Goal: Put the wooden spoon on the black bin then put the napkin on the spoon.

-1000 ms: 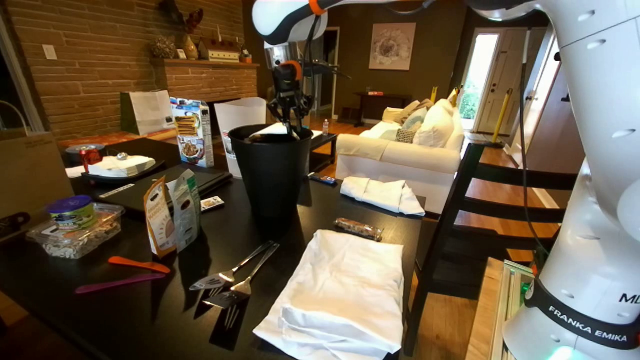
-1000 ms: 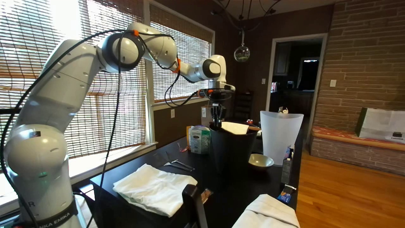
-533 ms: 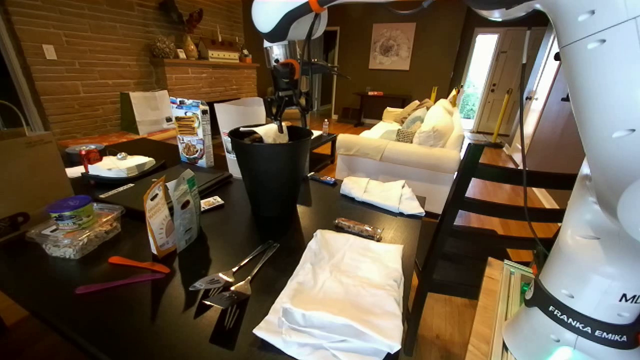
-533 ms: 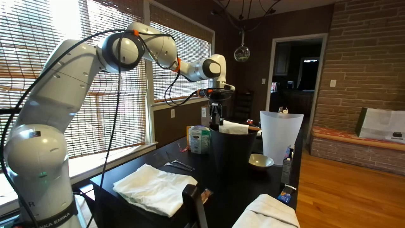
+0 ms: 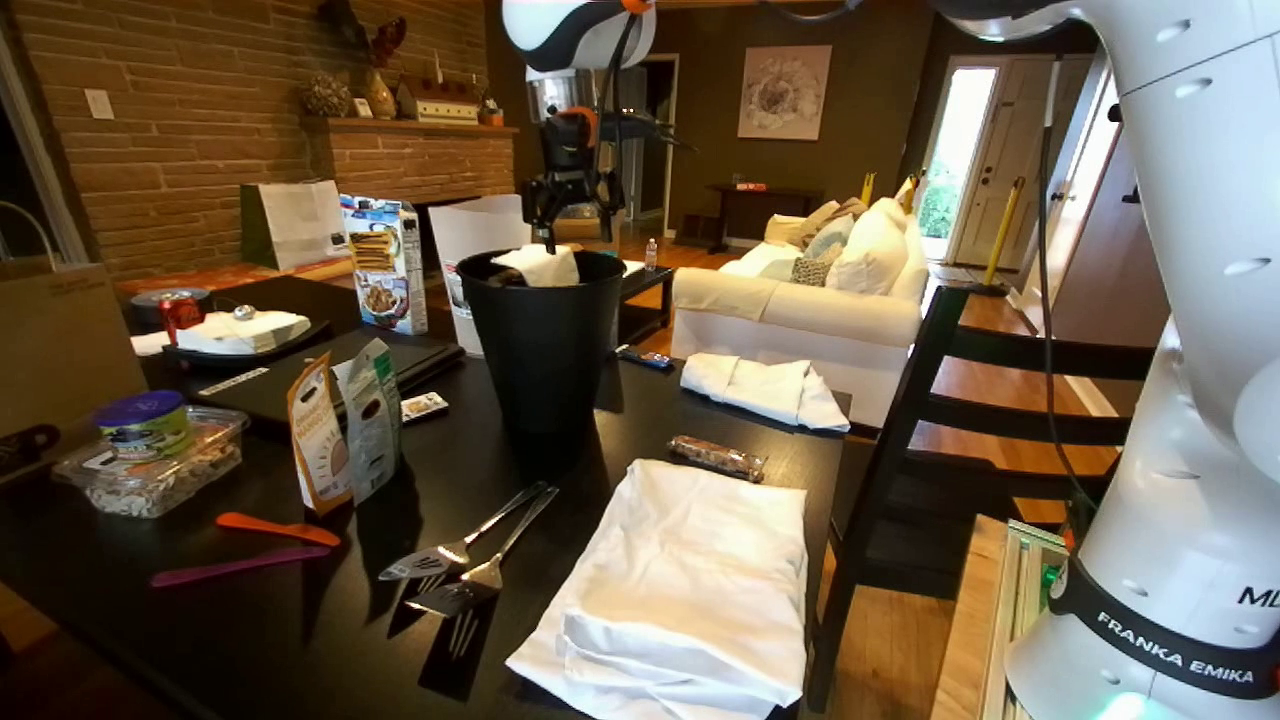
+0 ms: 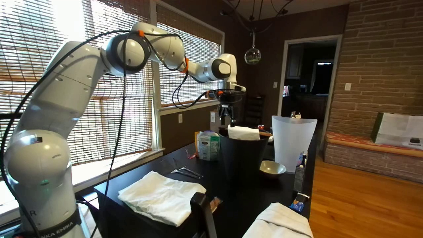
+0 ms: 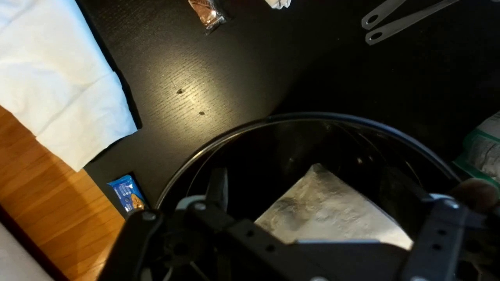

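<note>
The black bin [image 5: 540,370] stands upright on the dark table in both exterior views. Across its mouth lies the napkin [image 6: 244,133], white and creased, draped over the wooden spoon [image 6: 266,134], whose brown end juts past the rim. In the wrist view the napkin [image 7: 328,207] spreads below the jaws, and a blurred brown end, apparently the spoon [image 7: 474,193], shows at the right rim. My gripper [image 5: 579,240] hangs just above the bin's mouth with its fingers wide apart and nothing held. Most of the spoon is hidden under the napkin.
A large folded white cloth [image 5: 690,570] and metal spatulas [image 5: 490,545] lie before the bin. Snack bags [image 5: 320,435] and a cereal box [image 5: 385,265] stand beside it. A tall white container [image 6: 292,142] and a metal bowl [image 6: 272,168] are close by.
The jaws have opened and let go of the napkin, which stays on the bin. My gripper has risen a little above it.
</note>
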`<state>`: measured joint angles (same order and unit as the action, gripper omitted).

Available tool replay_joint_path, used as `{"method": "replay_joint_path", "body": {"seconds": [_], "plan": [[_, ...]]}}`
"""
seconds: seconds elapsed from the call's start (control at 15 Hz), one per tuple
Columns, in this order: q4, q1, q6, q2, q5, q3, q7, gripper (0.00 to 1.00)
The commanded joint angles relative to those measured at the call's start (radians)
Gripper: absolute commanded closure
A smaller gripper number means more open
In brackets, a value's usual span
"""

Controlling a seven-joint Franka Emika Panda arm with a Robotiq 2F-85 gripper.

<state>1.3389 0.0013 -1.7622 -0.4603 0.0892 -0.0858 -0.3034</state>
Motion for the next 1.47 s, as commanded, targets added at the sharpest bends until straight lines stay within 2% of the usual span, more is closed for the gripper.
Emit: {"method": "replay_joint_path", "body": {"seconds": [0.0,0.53,0.8,1.27,1.4], "plan": [[-0.031,-0.019,0.006,0.01,-0.021,0.013,0.077,0.0],[-0.077,-0.047,-0.033,0.053,-0.035,0.029,0.282,0.0],[-0.058,-0.053,-0.088,0.1,-0.07,0.026,0.362,0.0],[-0.021,-0.061,-0.125,0.173,-0.133,0.018,0.414,0.0],[-0.066,-0.048,-0.106,0.137,-0.103,0.01,0.386,0.0]]}}
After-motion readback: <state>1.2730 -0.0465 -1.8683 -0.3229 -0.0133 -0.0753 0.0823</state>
